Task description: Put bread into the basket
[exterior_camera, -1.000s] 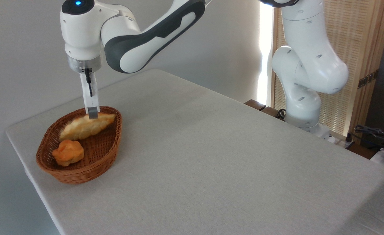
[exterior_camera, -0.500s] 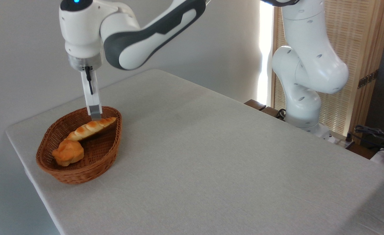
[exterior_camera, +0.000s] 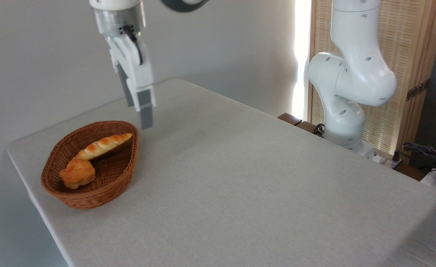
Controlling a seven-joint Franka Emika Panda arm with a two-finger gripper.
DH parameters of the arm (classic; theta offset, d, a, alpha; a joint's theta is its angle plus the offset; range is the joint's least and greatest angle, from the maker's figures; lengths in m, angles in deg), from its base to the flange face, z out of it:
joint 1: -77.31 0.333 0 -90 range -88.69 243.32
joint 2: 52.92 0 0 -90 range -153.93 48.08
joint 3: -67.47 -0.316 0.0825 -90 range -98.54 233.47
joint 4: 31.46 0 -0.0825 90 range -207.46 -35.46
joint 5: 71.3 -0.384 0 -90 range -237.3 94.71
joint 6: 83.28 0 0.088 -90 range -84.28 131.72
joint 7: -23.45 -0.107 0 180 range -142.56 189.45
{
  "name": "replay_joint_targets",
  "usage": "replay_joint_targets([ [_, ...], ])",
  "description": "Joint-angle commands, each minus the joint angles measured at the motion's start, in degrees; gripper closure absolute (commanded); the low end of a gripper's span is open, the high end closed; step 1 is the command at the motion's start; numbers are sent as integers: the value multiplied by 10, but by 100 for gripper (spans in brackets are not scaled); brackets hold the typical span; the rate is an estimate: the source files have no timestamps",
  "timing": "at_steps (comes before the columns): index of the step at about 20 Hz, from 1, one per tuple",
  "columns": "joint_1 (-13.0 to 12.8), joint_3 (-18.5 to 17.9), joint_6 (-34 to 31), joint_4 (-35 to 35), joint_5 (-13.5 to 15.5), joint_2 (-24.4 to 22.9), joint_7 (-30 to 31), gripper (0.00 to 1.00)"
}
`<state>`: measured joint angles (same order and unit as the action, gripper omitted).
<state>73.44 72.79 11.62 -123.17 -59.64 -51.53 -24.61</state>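
The long braided bread [exterior_camera: 103, 145] lies inside the brown wicker basket [exterior_camera: 98, 193] near the table's left corner, its right end propped on the far rim and its left end lower. My gripper [exterior_camera: 138, 114] hangs in the air above and to the right of the basket, clear of the bread. Its fingers [exterior_camera: 146, 111] stand apart with nothing between them, so it is open.
A small lumpy orange bun [exterior_camera: 77, 173] sits in the basket in front of the loaf. The arm's white base [exterior_camera: 347, 96] rises at the table's far right edge, before a slatted wooden screen [exterior_camera: 406, 55]. Cables [exterior_camera: 425, 152] lie at the far right.
The gripper let go of the bread, which settled into the basket. Since then the gripper has risen and swung to the right, away from the basket.
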Motion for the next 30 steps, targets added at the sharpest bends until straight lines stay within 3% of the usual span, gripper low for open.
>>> replay_joint_targets([
  [1,-12,-32,-40,27,-45,8,23,0],
  [5,-11,-52,-41,29,-57,7,74,0],
  [9,-7,-62,-42,28,-73,3,75,0],
  [17,-6,-77,-31,28,-75,-11,71,0],
  [20,-6,-75,-30,28,-104,-12,71,0],
  [30,-6,-73,-32,27,-105,-12,66,0],
])
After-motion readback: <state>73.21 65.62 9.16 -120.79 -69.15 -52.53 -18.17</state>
